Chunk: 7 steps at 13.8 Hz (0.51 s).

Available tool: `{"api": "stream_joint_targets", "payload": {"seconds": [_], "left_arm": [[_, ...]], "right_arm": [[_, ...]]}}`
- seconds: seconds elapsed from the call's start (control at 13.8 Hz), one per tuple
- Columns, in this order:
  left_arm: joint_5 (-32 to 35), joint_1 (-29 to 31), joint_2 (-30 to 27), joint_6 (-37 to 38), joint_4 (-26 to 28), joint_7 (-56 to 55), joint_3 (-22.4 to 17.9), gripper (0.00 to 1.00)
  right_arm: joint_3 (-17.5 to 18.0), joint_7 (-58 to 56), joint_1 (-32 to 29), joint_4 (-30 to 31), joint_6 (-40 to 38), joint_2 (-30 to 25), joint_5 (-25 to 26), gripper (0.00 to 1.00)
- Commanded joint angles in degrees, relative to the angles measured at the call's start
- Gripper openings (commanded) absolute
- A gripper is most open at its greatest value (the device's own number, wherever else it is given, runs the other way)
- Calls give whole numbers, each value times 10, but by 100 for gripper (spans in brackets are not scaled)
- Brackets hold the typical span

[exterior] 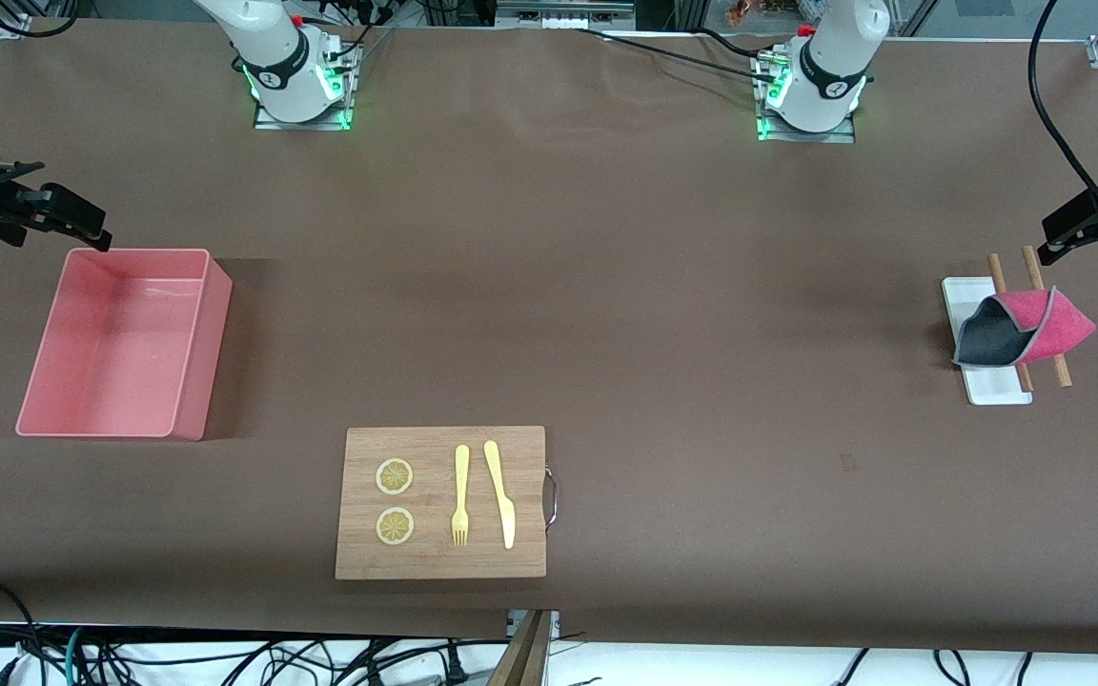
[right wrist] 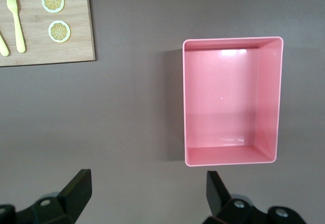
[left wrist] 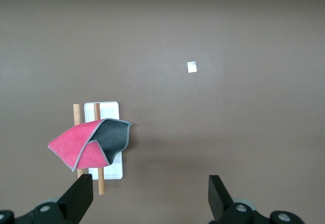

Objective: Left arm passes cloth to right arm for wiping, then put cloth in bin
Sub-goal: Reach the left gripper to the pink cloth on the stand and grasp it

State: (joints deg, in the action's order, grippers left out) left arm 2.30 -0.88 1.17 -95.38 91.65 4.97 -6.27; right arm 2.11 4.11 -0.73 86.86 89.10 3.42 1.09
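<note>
— Both grippers of mine, where are they?

— Up in the air. My left gripper [left wrist: 149, 196] hangs over bare table near the cloth [left wrist: 91, 145], fingers spread wide, holding nothing. My right gripper [right wrist: 147, 193] hangs beside the bin [right wrist: 231, 155], also wide apart and holding nothing.

— And the cloth?

— It lies folded, pink [exterior: 1026, 329] and dark grey, draped over two wooden sticks [exterior: 1045, 319] that rest across a white tray [exterior: 995, 389], toward my left arm's end of the table.

— The bin?

— It sits toward my right arm's end. A wooden cutting board [exterior: 440, 505] lies nearer the front camera, carrying two lemon slices [exterior: 395, 476], a yellow fork [exterior: 460, 494] and a yellow knife [exterior: 500, 491].
</note>
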Motion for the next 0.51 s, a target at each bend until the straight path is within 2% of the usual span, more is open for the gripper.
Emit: {"api": "stream_joint_targets", "payload": {"seconds": [0.0,0.44], "left_arm": [[10,44,57,-2,-7,45,-2,100],[7,132,196,-7,-36,123,-2,100]], "right_arm": [[2,-8,-3,-16,-5,7,8,100],[2,-8,-3,-16,-5,7,8,100]]}}
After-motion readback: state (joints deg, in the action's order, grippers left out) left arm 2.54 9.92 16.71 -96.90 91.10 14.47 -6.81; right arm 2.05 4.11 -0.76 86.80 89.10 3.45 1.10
